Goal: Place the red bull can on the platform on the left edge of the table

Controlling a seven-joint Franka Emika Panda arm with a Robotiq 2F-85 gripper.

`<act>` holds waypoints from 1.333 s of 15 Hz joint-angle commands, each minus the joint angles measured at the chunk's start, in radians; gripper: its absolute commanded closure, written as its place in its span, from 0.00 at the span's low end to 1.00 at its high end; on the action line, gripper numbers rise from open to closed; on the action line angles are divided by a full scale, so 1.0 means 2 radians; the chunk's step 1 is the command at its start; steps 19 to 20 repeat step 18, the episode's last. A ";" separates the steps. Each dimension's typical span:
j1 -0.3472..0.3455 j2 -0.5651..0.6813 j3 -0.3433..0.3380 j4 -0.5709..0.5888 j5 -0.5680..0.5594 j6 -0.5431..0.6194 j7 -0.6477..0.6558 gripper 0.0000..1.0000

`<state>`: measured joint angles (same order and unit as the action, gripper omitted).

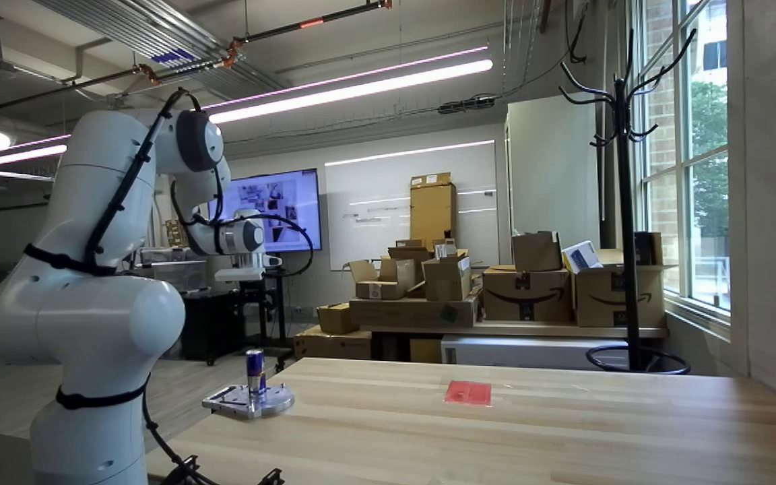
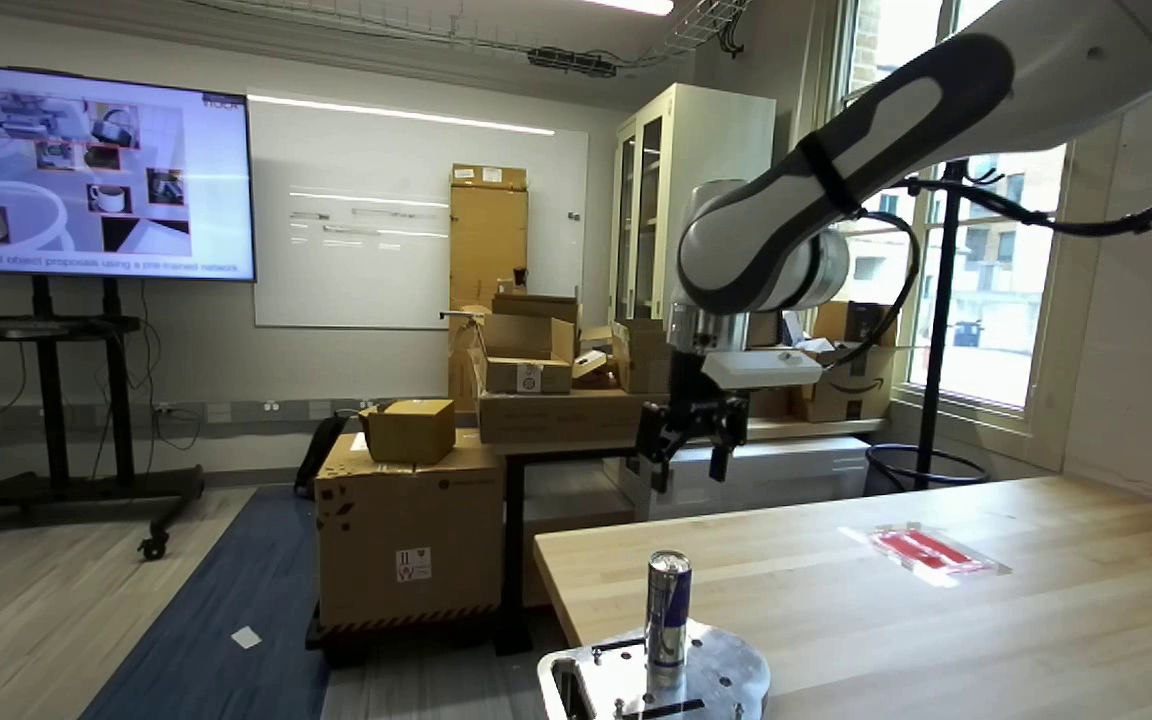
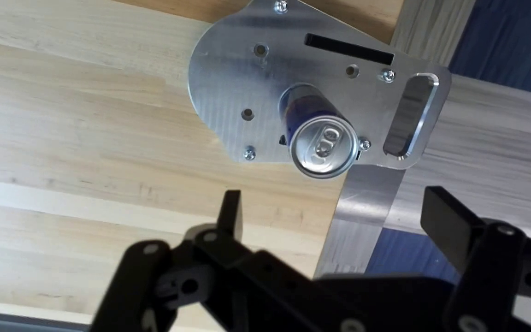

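Observation:
The red bull can [image 1: 255, 364] is slim, blue and silver, and stands upright on the platform [image 1: 279, 400] in both exterior views. The can also shows in the other pictures [image 2: 669, 600] and from above in the wrist view [image 3: 324, 145]. The platform is a silvery metal plate with holes, screws and slots [image 2: 733, 662] [image 3: 226, 69]. It lies at the edge of the table [image 1: 428, 438] and partly overhangs it. My gripper [image 2: 688, 476] is open and empty, higher than the can and apart from it. In the wrist view its spread fingers [image 3: 333, 191] lie below the can, with nothing between them.
A flat red square [image 1: 469, 393] lies taped on the table, also visible in an exterior view [image 2: 926, 550]. The table edge runs beside the platform, with floor beyond. Cardboard boxes [image 1: 526, 293] and a black coat stand [image 1: 624, 202] stand behind the table.

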<state>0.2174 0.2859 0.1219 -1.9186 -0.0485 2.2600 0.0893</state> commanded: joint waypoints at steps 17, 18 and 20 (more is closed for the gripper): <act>-0.113 -0.158 -0.081 -0.164 0.066 0.011 -0.016 0.00; -0.113 -0.159 -0.081 -0.164 0.066 0.011 -0.016 0.00; -0.113 -0.159 -0.081 -0.164 0.066 0.011 -0.016 0.00</act>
